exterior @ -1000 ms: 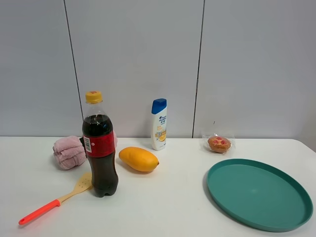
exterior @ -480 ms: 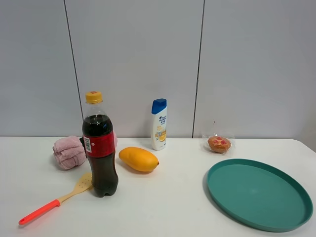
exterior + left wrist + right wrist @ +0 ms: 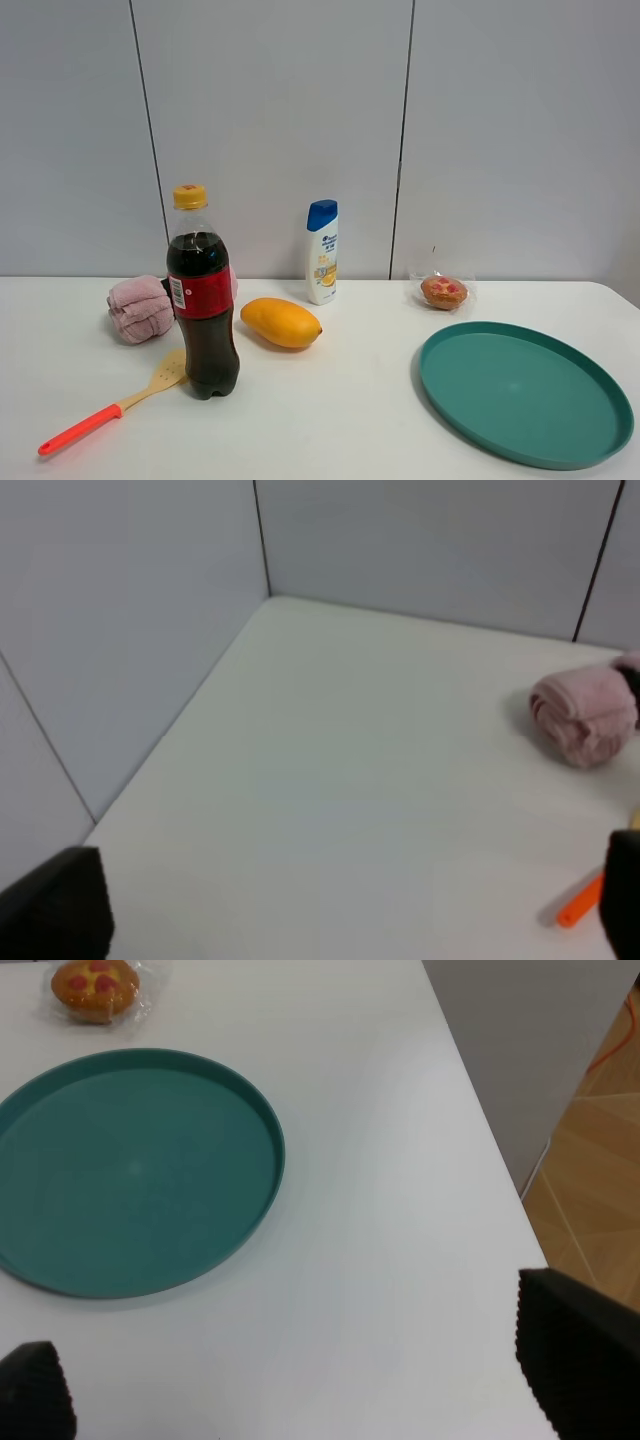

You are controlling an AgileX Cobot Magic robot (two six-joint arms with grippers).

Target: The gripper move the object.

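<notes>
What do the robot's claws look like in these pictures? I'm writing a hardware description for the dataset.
Little of them shows. In the left wrist view, the left claw appears only as two black, blocky matte fingertips at the picture's lower corners. In the right wrist view, the right claw shows two black fingertips with a finely ribbed surface. No cables, labels or arm links are visible, and the exterior view shows no arm.

White table (image 3: 330, 420) carries all items. Slotted spatula (image 3: 110, 408) lies flat; its blade touches or sits just behind the cola bottle (image 3: 203, 300), contact unclear. Its orange handle tip (image 3: 578, 908) is near the left claw's finger (image 3: 625, 895). Pink towel (image 3: 140, 308) further off. Mango (image 3: 281, 322), shampoo bottle (image 3: 322, 252), wrapped muffin (image 3: 95, 987). Teal plate (image 3: 130, 1170) lies ahead of the right claw.
</notes>
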